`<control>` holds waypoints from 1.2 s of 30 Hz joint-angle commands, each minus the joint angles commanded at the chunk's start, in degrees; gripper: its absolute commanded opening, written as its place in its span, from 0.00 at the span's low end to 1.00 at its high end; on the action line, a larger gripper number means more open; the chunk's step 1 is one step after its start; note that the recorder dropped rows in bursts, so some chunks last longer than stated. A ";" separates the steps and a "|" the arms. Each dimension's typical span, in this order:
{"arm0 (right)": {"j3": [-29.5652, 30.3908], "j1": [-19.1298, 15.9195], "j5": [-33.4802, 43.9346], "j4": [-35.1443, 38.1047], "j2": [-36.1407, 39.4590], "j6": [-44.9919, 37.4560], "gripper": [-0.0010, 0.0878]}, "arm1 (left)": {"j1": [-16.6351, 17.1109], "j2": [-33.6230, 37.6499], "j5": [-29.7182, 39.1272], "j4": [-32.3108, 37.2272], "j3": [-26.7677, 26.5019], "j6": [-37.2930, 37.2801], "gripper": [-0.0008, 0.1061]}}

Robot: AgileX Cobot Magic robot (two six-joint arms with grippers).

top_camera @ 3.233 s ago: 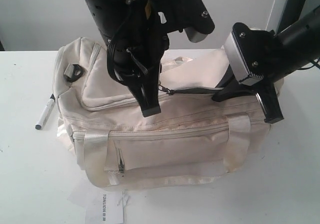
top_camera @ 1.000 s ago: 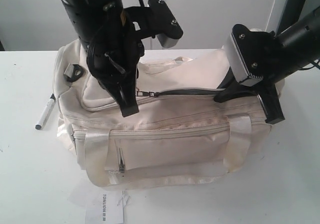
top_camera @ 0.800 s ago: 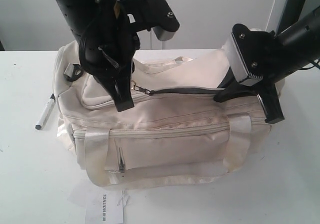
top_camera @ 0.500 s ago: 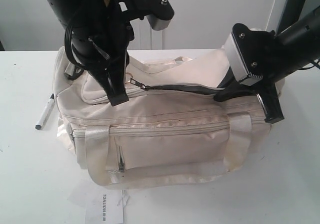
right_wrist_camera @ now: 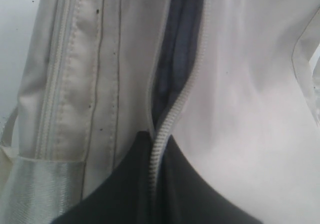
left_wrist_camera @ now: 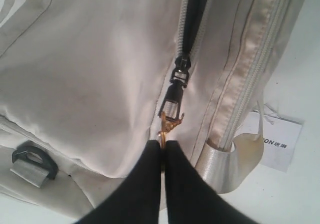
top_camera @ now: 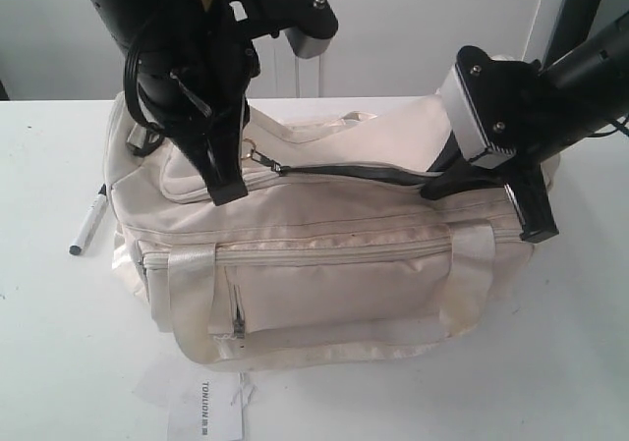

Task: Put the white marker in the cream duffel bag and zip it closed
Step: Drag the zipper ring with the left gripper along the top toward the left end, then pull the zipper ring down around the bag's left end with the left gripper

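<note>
The cream duffel bag lies on the white table, its top zip partly open with dark lining showing. My left gripper is shut on the gold zipper pull near the bag's left end; the slider sits just beyond it. At the bag's right end, my right gripper is shut on the zip edge of the opening. The white marker with its black cap lies on the table, left of the bag and apart from both grippers.
A white paper tag lies on the table in front of the bag. A black buckle sits on the bag's left end. Satin strap handles hang over the front pocket.
My left gripper has moved left along the bag with the zipper pull, and the top zip has opened wider. The right gripper and the marker have stayed put.
</note>
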 joint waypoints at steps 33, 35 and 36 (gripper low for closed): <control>0.00 0.00 -0.36 0.00 0.00 1.05 0.01 | 3.55 -4.87 0.00 2.37 7.79 1.13 0.01; 0.00 0.00 -0.48 0.00 0.00 1.04 0.01 | 3.55 -5.10 0.00 2.37 8.41 1.13 0.01; 0.00 0.00 -0.48 0.00 0.00 1.04 0.01 | 3.55 -5.19 0.00 2.37 8.89 1.13 0.01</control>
